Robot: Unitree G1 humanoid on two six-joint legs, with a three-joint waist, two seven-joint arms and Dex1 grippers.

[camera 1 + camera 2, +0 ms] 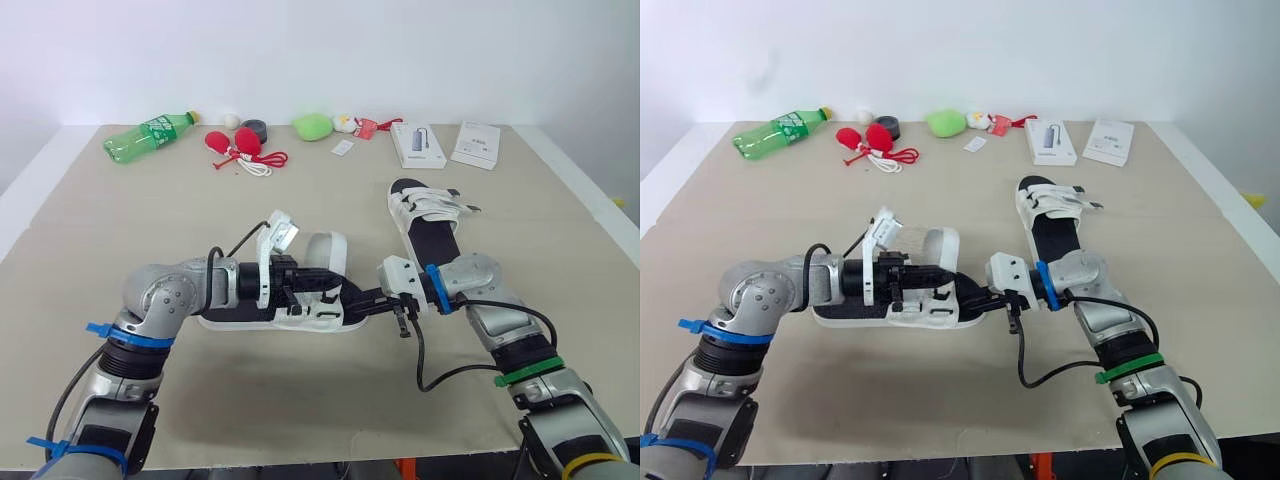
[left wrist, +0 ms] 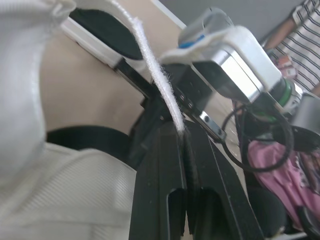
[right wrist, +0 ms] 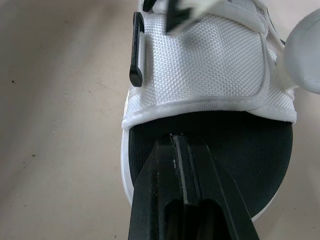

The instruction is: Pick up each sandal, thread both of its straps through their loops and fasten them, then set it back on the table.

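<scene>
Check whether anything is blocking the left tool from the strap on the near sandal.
Nothing visible does. The left tool is already shut on the white strap of the near sandal. The right tool is at that sandal's black footbed, clear of the strap.

Near sandal (image 1: 855,316) lies flat mid-tabletop (image 1: 790,215), sole side-on, toe toward the right arm. Left tool (image 1: 925,276) comes in from the heel side, held above its white upper, just below a strap (image 1: 940,245) that stands up in an arch. Right tool (image 1: 978,297) meets the toe end, touching it. Second sandal (image 1: 1052,228) lies farther back on the right, well apart, straps lying across its top. Back edge has a green bottle (image 1: 780,132), red items (image 1: 865,139), green plush (image 1: 947,122), white box (image 1: 1051,142) and a booklet (image 1: 1110,140).
</scene>
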